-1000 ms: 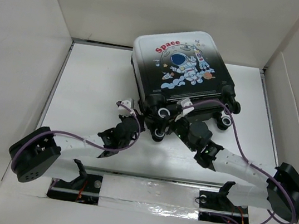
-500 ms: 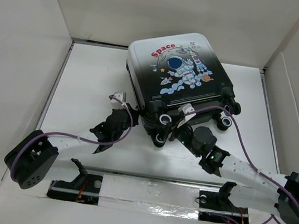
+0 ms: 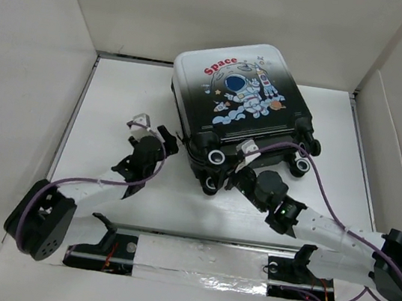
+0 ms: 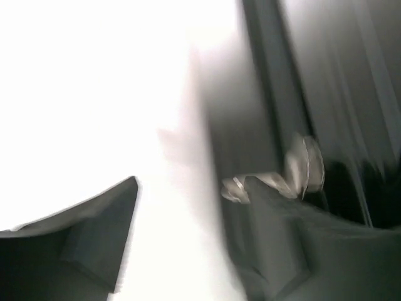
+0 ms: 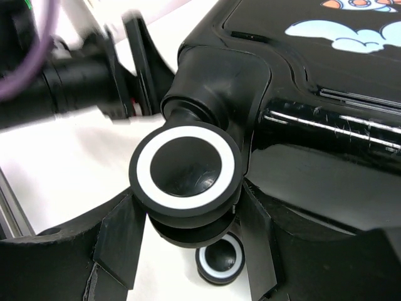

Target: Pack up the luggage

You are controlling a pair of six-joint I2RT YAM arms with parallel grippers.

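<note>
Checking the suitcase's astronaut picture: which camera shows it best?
The top external view: the whole astronaut picture on the suitcase shows. The right wrist catches only a blue cloud edge; the left wrist is blurred.

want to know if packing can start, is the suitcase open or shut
Shut: the luggage lies printed side up, both shells closed together, and no lining or gap shows in the top view.

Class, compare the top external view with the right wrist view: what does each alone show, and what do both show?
Only top external: the whole lid of the closed luggage, with its astronaut print and red "Space" lettering. Only right wrist: close up, the right gripper clamped around one wheel, a finger on each side. Both: the luggage's glossy black shell and black-and-white wheels.
</note>
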